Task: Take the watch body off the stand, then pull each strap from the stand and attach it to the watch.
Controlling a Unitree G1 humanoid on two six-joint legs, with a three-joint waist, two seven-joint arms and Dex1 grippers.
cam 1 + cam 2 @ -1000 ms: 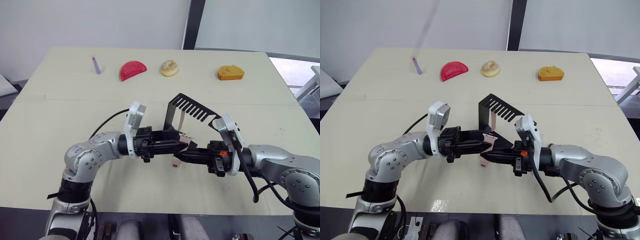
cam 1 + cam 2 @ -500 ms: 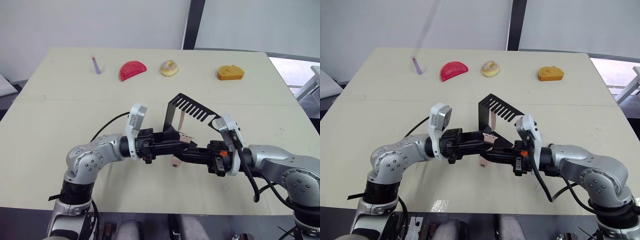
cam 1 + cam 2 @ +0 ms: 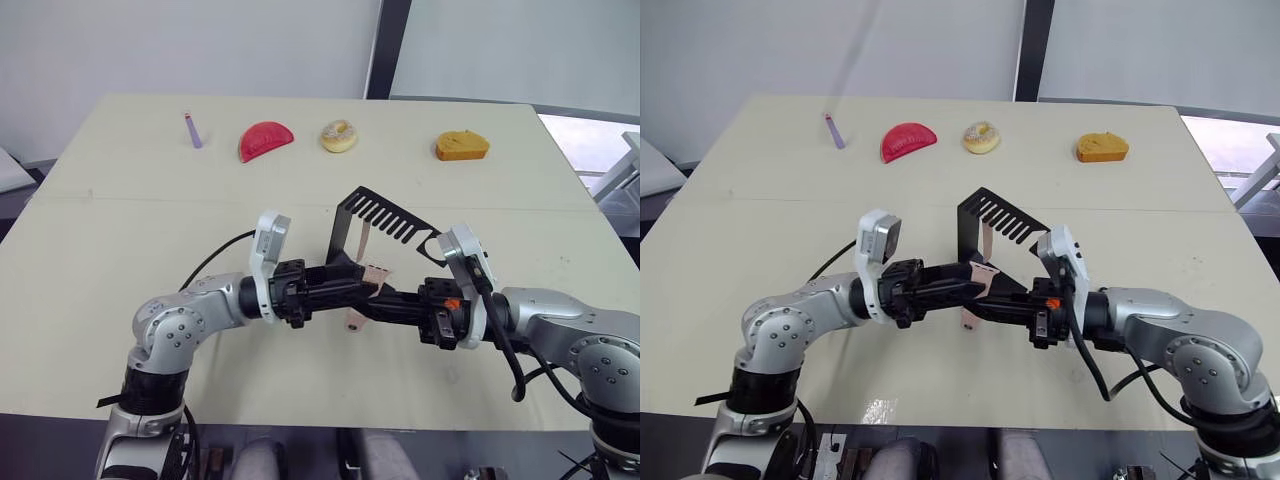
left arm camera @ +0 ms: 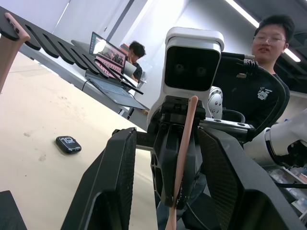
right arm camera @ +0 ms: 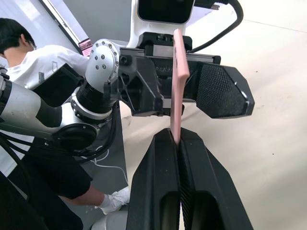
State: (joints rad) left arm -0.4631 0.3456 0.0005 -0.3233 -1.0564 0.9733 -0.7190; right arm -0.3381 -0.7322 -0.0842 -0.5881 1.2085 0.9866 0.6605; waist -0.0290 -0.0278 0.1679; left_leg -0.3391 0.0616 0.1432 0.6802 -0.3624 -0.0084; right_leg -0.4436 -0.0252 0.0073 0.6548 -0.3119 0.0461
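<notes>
my right fingers (image 5: 178,143) pinch a strap (image 5: 176,81) in front of the stand (image 3: 372,215); left fingers (image 4: 165,177) open around it. the watch (image 4: 68,144) lies on the table (image 3: 120,230) off to my right. strap-attaching step; next i'd fetch that watch, i reckon.

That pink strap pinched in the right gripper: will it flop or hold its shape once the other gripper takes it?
The strap looks thin and probably light. It stands nearly straight above the right gripper, so it likely holds its shape over that length, yet may bend if pushed sideways. The left gripper is open around it.
</notes>
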